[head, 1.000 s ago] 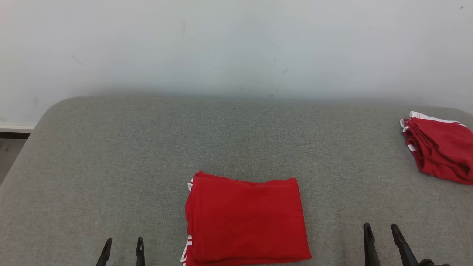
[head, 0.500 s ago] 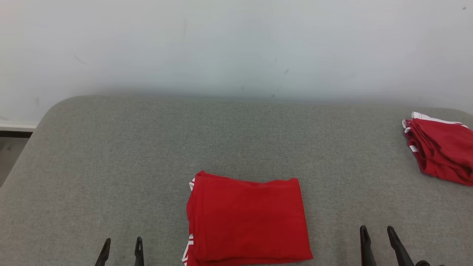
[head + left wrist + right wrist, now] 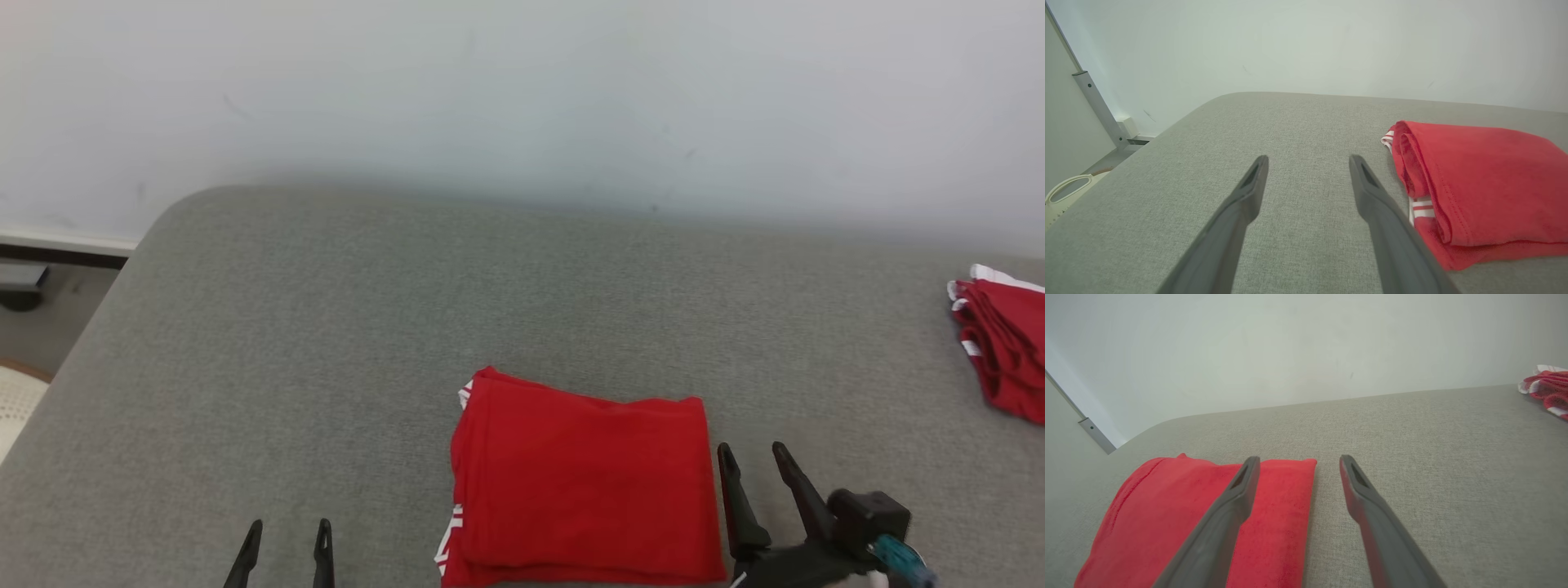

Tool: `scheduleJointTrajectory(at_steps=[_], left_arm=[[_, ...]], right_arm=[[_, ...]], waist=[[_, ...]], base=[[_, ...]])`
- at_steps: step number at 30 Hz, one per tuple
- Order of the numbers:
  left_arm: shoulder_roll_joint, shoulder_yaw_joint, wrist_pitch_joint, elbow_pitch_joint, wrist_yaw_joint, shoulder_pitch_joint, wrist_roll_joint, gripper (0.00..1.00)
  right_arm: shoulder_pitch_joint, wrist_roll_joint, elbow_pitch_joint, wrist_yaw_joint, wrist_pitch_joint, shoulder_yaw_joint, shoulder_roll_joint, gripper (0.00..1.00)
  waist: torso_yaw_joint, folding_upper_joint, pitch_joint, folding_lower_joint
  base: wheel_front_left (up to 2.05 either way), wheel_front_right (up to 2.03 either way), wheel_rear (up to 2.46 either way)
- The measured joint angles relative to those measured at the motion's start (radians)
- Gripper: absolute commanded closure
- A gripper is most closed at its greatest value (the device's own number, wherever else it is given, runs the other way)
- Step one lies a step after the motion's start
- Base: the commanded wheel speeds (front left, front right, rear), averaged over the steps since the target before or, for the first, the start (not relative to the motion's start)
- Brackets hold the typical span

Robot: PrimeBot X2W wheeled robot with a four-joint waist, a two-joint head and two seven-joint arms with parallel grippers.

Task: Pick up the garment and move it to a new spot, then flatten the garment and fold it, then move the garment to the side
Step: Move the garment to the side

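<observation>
At the far left of the head view, a strip of floor shows beside the grey padded surface, which spans most of the frame below a pale wall. At the lower left, the left gripper pokes up from the bottom edge. Its two dark fingers are spread apart with nothing between them, well clear of the cloth.

Right of it, at lower centre, the folded red garment lies flat on the surface as a neat rectangle. White stripes peek out at its left edge. Just beside its right edge stands the right gripper, jaws parted and empty, fingers pointing toward the top of the frame. Whether its nearer finger touches the cloth cannot be told. At the far right edge lies a second red garment with white trim, bunched and well apart from the first.

In the left wrist view, a metal post and a pale basket sit at the left. The left gripper is open over bare fabric at centre, and the garment fills the right.

In the right wrist view, the garment lies at the lower left. The right gripper straddles its right edge in the picture, open, and the second garment is at the upper right.
</observation>
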Motion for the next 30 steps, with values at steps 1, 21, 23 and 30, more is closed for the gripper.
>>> scheduleJointTrajectory(at_steps=[1,21,23,30], left_arm=[[0.000,-0.003,0.000,0.002,-0.001,-0.003,-0.001,0.00],[0.000,-0.029,0.000,0.016,0.005,-0.025,-0.032,0.00],[0.000,-0.028,0.000,0.015,0.006,-0.031,-0.035,0.00],[0.000,-0.028,0.000,0.012,0.007,-0.034,-0.037,0.00]], right_arm=[[-0.025,0.002,0.040,0.000,0.000,0.004,0.001,0.00],[-0.282,0.151,0.616,0.000,-0.006,0.130,-0.001,0.00],[-0.289,0.144,0.623,0.000,-0.006,0.117,-0.001,0.00],[-0.288,0.098,0.611,0.000,-0.004,0.077,0.002,0.00]], waist=[[0.008,0.0001,0.002,0.0000],[0.100,-0.0001,0.018,0.0000],[0.097,-0.0001,0.020,0.0000],[0.083,-0.0001,0.022,0.0001]], base=[[0.00,0.00,0.00],[0.00,0.00,0.00],[0.00,0.00,0.00],[0.00,0.00,0.00]])
